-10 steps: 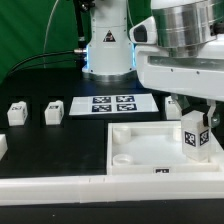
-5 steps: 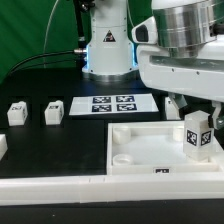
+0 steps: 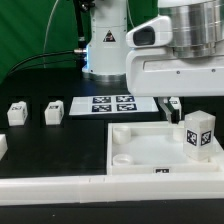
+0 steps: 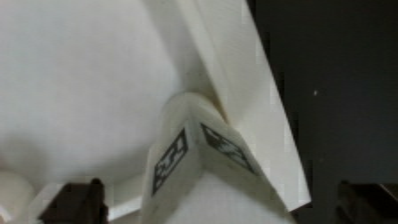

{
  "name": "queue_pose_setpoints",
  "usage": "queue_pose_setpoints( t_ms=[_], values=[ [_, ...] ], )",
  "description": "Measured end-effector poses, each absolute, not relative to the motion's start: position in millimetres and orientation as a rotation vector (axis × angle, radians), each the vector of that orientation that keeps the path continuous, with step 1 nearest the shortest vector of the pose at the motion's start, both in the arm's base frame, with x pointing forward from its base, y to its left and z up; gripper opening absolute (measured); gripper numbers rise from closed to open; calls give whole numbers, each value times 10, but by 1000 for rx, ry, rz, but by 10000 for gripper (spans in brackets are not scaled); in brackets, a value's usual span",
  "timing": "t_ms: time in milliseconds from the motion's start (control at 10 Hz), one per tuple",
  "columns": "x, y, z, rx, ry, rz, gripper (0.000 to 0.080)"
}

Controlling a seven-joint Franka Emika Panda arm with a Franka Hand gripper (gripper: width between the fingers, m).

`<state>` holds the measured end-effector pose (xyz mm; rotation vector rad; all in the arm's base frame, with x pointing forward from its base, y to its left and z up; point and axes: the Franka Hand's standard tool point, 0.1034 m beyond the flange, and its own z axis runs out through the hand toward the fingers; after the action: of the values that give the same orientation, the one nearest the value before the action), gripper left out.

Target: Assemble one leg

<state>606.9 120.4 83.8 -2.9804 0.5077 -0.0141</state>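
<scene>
Nearest you in the exterior view, a long white ledge [image 3: 60,190] runs across the front of the black table [image 3: 70,145]. Just behind it lies the tray [image 3: 130,170], a large white square with raised walls and round sockets at its corners (a small tag sits on its front wall). The leg [image 3: 198,135] stands upright inside the tray, at the side toward the exterior view's right, with black-and-white tags showing on two faces. You cannot tell from here whether it is seated in a socket.

Above the leg hangs the arm [image 3: 185,65], a bulky white body filling the upper part of the exterior view's right. The wrist view looks straight down on the leg [image 4: 199,150], one edge pointing at the camera, with the pale tray floor [image 4: 89,80] to its left and the dark table beyond the tray to its right. The gripper [image 4: 222,198] is released: its two dark fingertips [image 4: 80,198] are spread wide, one to each side of the leg, and touch nothing.

At the exterior view's left edge, a white piece [image 3: 2,145] is cut off by the frame. Farther back on that side, two more posts [image 3: 16,113] stand side by side on the table, well apart from the tray, each with a tag facing you. Beside them, toward the middle, the marker board [image 3: 112,104] lies flat with its four tags. Farthest back rises the robot's white base [image 3: 108,45], with dark cables trailing off beside it.
</scene>
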Motion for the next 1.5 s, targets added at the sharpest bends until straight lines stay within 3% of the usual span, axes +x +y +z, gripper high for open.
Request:
queue_pose_setpoints(
  t_ms=[600, 1000, 1200, 1300, 1400, 1500],
  values=[
    [6054, 1268, 797, -3031, -613, -45, 648],
    [6048, 1254, 786, -3014, -693, -42, 648],
    [6045, 1253, 783, -3014, -693, -41, 383],
    [6047, 1249, 783, -3014, -693, -42, 383],
    [6049, 1222, 778, -3017, -688, -40, 304],
    [6050, 1216, 777, -3018, -687, -40, 299]
  ],
)
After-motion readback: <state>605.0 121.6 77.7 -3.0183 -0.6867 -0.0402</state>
